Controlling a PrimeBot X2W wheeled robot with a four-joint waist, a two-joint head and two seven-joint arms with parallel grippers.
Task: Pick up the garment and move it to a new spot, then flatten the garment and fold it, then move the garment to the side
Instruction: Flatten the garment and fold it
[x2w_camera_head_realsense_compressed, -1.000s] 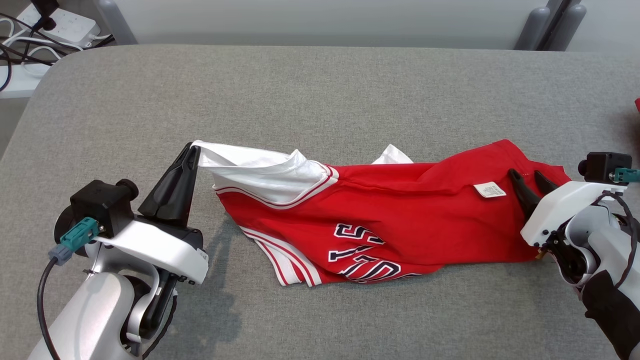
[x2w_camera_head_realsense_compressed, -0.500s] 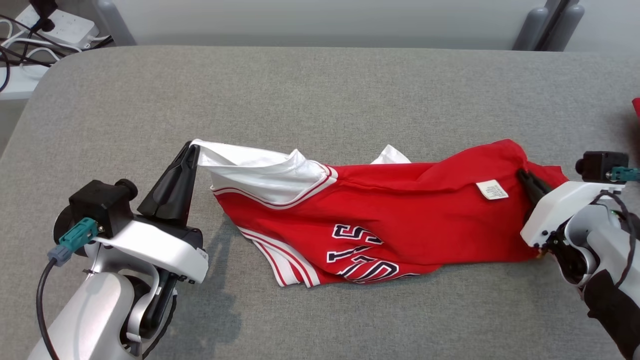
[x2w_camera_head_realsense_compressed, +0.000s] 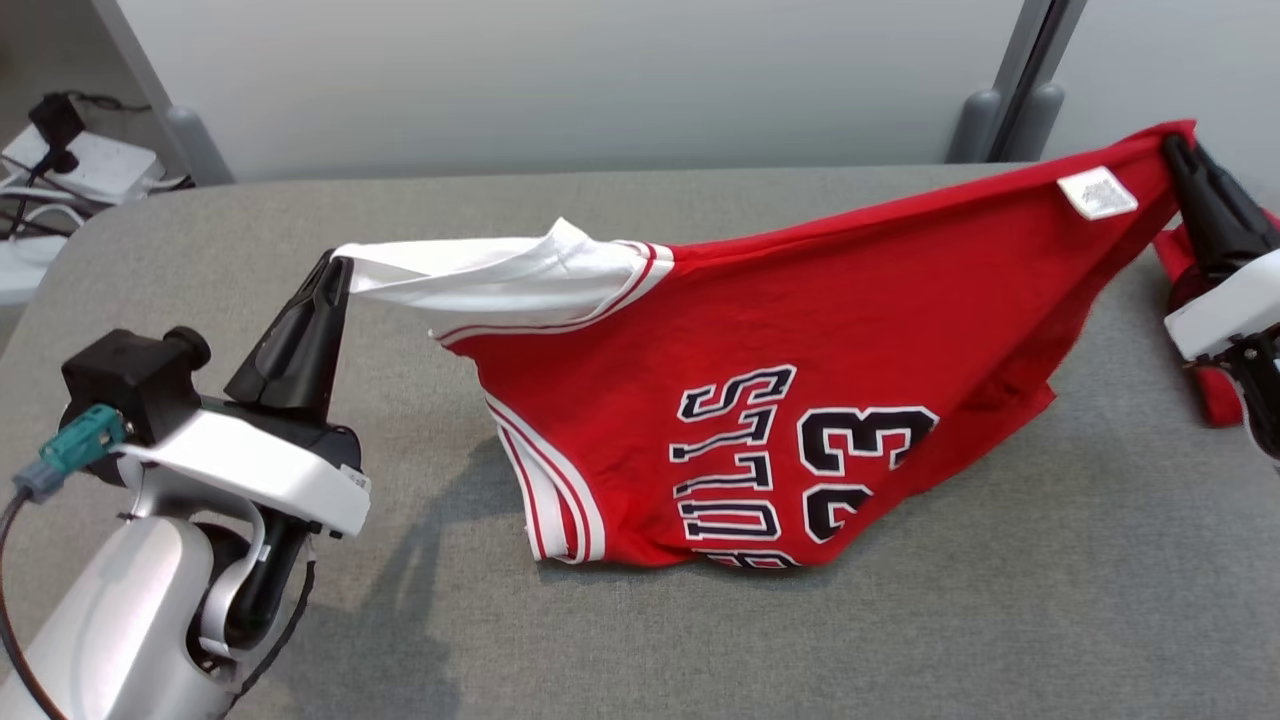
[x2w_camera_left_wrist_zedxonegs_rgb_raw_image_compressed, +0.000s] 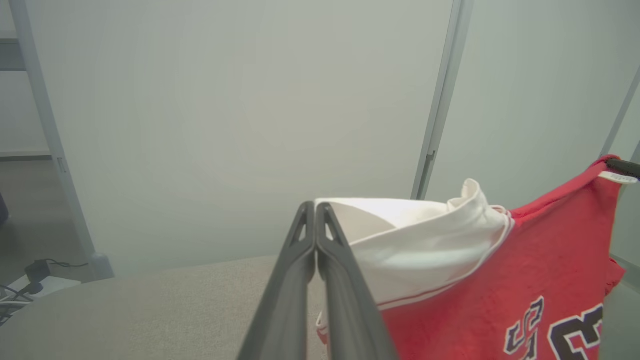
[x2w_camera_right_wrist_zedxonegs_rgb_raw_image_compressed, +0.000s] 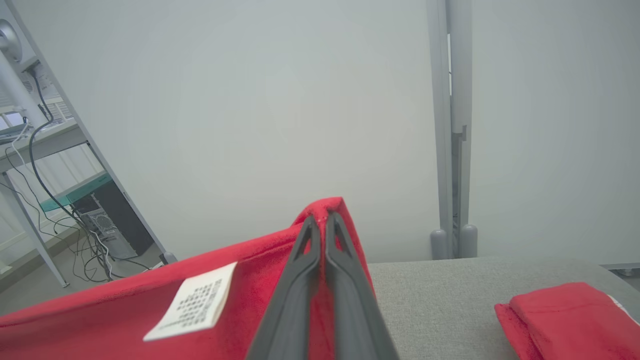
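The red garment (x2w_camera_head_realsense_compressed: 780, 330) hangs in the air over the grey counter (x2w_camera_head_realsense_compressed: 700, 650), stretched out between the two arms like washing on a line. The left jaws are pressed together, pinching the white part (x2w_camera_head_realsense_compressed: 480, 280) at the garment's end over the counter's left side. This part is pulled out long and tight. The right jaws are pressed together too, and they pinch a red corner of the garment up high over the counter's far right corner. That end sits about as high above the counter as the left end does. The low part of the garment, with the dark letters and the number 23, droops down, and its bottom edge touches the counter near the middle. A small white tag (x2w_camera_head_realsense_compressed: 1097, 192) sits on the red cloth close to the right jaws. Another red cloth (x2w_camera_right_wrist_zedxonegs_rgb_raw_image_compressed: 575, 320) lies folded on the counter's right side.
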